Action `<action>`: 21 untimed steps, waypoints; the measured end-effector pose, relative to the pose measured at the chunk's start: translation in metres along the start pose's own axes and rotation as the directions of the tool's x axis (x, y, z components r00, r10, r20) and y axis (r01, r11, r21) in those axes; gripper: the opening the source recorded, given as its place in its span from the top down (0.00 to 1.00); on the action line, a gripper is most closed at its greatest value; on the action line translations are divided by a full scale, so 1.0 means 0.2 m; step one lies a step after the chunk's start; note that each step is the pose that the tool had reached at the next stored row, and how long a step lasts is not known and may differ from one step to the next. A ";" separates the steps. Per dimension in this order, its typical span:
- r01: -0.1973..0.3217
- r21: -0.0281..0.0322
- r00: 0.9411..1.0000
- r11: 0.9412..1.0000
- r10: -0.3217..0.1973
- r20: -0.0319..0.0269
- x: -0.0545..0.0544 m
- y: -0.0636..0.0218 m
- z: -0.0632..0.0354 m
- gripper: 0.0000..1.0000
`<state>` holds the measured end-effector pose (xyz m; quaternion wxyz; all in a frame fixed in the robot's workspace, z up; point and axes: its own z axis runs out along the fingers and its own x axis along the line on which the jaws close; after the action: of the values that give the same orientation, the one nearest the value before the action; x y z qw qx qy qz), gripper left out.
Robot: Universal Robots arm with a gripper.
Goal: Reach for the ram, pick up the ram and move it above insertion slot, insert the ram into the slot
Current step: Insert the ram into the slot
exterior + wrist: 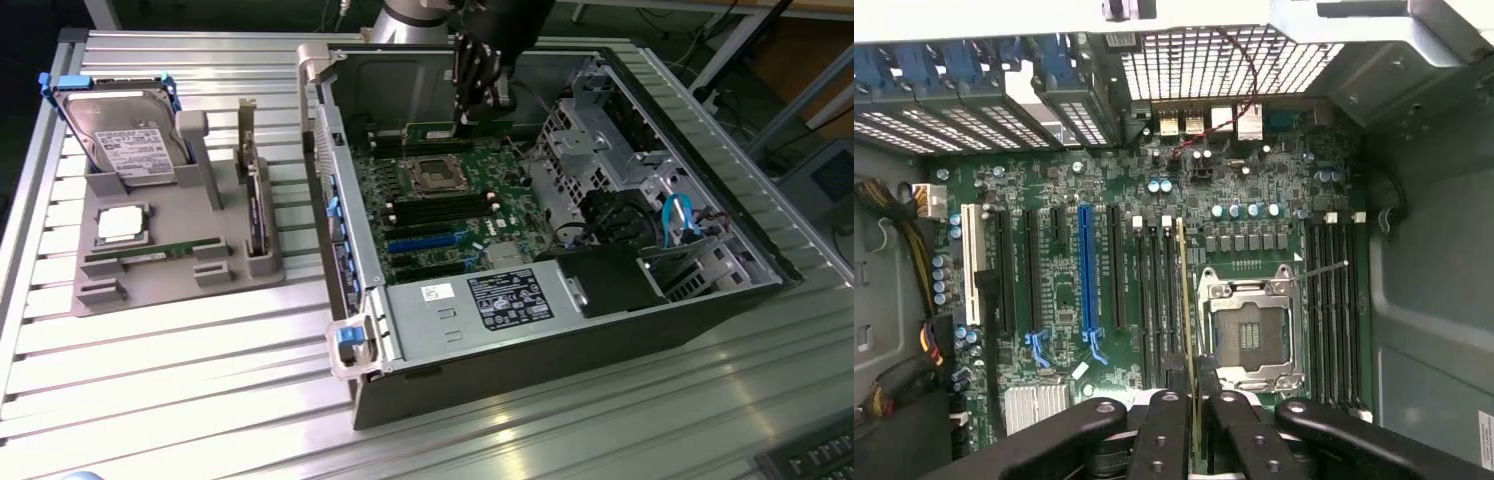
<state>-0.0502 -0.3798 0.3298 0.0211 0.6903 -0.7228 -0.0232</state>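
Observation:
My gripper is shut on the ram, a thin green stick seen edge-on between the two black fingers. The stick hangs inside the open computer case, over the black memory slots that lie beside the square processor socket. Its edge runs along the slot closest to that socket, and I cannot tell whether it touches. A second set of parallel slots lies on the socket's other side. In the exterior view the gripper points down over the motherboard's far end.
The case walls and drive cage enclose the board. The power supply fills its near end. A blue expansion socket lies on the near side of the slots. At the exterior view's left a grey fixture holds a hard drive and processor chip.

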 end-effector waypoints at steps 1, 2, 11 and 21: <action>0.000 0.000 1.000 1.000 0.000 0.000 0.00 0.000 0.000 0.86; 0.000 0.000 1.000 1.000 0.000 0.000 0.00 0.000 0.000 0.86; 0.000 0.000 1.000 1.000 0.000 0.000 0.00 -0.006 0.089 0.86; 0.000 0.000 1.000 1.000 0.000 0.000 0.00 -0.008 0.131 0.86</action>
<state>-0.0502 -0.3798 0.3036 0.0210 0.6903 -0.7228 -0.0232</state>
